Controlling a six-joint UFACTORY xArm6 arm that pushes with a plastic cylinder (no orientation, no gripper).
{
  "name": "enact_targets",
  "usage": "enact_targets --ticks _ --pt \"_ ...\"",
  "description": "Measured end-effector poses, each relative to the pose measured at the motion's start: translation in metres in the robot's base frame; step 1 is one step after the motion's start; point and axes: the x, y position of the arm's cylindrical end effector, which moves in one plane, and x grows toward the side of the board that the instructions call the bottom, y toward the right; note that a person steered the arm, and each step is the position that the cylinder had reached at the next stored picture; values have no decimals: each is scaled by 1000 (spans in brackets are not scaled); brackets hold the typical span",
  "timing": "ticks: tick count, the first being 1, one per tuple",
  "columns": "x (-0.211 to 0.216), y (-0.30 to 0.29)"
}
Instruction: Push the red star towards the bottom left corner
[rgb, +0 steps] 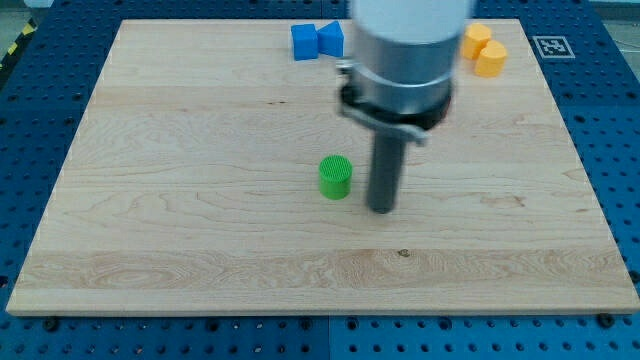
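Note:
No red star shows in the camera view; it may be hidden behind the arm's body. My tip (381, 208) rests on the wooden board (200, 200) near its middle, just to the right of a green cylinder (335, 177), with a small gap between them. The rod rises from the tip into the large grey arm body (405, 50) at the view's top.
Two blue blocks (318, 41) sit side by side at the view's top, left of the arm. Two yellow-orange blocks (484, 50) sit at the top right, next to the arm. A fiducial marker (551, 46) lies off the board's top right corner.

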Motion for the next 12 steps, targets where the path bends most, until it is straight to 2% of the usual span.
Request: enact_targets --ticks 1,2,3,4,5,7,9,10,12 --pt "0 12" --pt "-24 81" --pt "-71 165" --pt "-134 206" --pt "-160 187" --pt "-159 59" --pt "-111 -55" --pt "-90 -91" --pt "-96 -62"
